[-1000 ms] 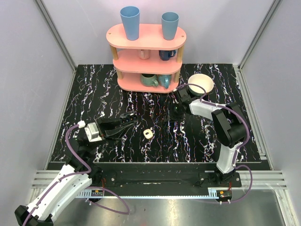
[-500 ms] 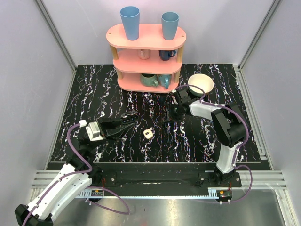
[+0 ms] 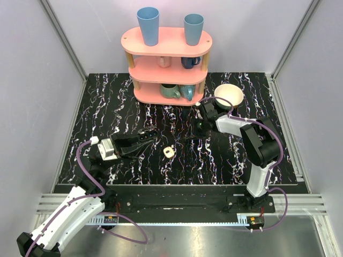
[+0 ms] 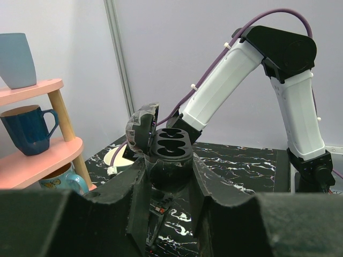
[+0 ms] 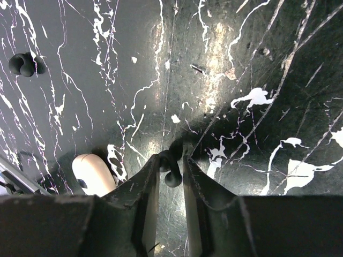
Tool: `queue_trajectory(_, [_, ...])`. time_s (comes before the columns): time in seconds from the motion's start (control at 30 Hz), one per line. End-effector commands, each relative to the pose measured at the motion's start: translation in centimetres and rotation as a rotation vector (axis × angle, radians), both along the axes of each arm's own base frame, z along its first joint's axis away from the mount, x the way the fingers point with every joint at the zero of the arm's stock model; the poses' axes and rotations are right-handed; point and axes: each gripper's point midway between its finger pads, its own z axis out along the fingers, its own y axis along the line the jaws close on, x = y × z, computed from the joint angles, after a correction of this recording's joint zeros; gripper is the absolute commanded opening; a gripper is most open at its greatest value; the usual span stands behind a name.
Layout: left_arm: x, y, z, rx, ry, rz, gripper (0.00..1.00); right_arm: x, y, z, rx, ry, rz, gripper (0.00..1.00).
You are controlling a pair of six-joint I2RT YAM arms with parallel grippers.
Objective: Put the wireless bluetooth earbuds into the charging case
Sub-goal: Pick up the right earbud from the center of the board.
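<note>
Black charging case [image 4: 170, 147], lid up and 2 hollows showing, sits clamped in the closed left pincer [image 4: 169, 168] above the bench [image 3: 107, 107]. The right pincer [image 5: 171, 160] is down at the bench with 1 black earbud [image 5: 172, 175] between its narrow-set fingers; whether they pinch it I cannot tell. The 2nd earbud [image 5: 22, 64] lies well apart on the marble.
</note>
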Motion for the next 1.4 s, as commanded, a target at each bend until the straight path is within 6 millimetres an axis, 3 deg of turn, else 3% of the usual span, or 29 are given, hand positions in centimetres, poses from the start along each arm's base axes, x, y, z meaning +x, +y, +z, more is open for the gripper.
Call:
queue_trajectory(0.0, [-0.9,0.3,2.4,-0.043,-0.064,-0.014,0.0,0.1,-0.9,-0.3,-0.042,-0.026,0.004,0.28])
queue_trajectory(0.1, [-1.0,0.3,2.4,-0.044,-0.065,-0.016,0.0,0.2,-0.8,-0.2,-0.04,-0.028,0.009,0.25])
queue_trajectory(0.17, [-1.0,0.3,2.4,-0.044,-0.062,-0.017,0.0,0.1,-0.7,-0.1,-0.034,-0.031,0.019,0.18])
queue_trajectory(0.47, [-0.8,0.2,2.3,-0.043,-0.056,-0.016,0.0,-0.4,-0.8,0.4,-0.02,-0.041,0.03,0.15])
queue_trajectory(0.53, [-0.8,0.2,2.2,-0.04,-0.054,-0.018,0.0,-0.6,-0.8,0.6,-0.013,-0.053,0.032,0.09])
queue_trajectory(0.73, [-0.7,0.2,2.3,-0.044,-0.054,-0.018,0.0,-0.6,0.1,3.4,0.088,-0.157,0.053,0.02])
queue_trajectory(0.83, [-0.8,0.2,2.4,-0.047,-0.056,-0.017,0.0,-0.1,0.6,6.2,0.155,-0.254,0.055,0.01])
queue_trajectory(0.9, [-0.8,0.2,2.5,-0.049,-0.056,-0.017,0.0,0.1,1.1,9.5,0.219,-0.353,0.069,0.0])
queue_trajectory(0.93, [-0.8,0.3,2.6,-0.053,-0.057,-0.013,0.0,-0.5,1.2,10.3,0.25,-0.367,0.073,0.0])
queue_trajectory(1.0, [-0.8,0.4,2.8,-0.06,-0.059,-0.01,0.0,-0.7,1.3,15.3,0.331,-0.506,0.091,0.0])
queue_trajectory(1.13, [-0.7,0.5,3.1,-0.078,-0.06,-0.008,0.0,-3.1,0.8,23.7,0.455,-0.748,0.152,0.0])
queue_trajectory(1.23, [-0.8,0.4,3.4,-0.091,-0.067,-0.021,0.0,-5.1,0.6,28.6,0.536,-0.904,0.221,0.0])
queue_trajectory(1.37, [-0.9,0.1,3.5,-0.105,-0.07,-0.042,0.0,-7.6,0.7,33.0,0.625,-1.029,0.312,0.0])
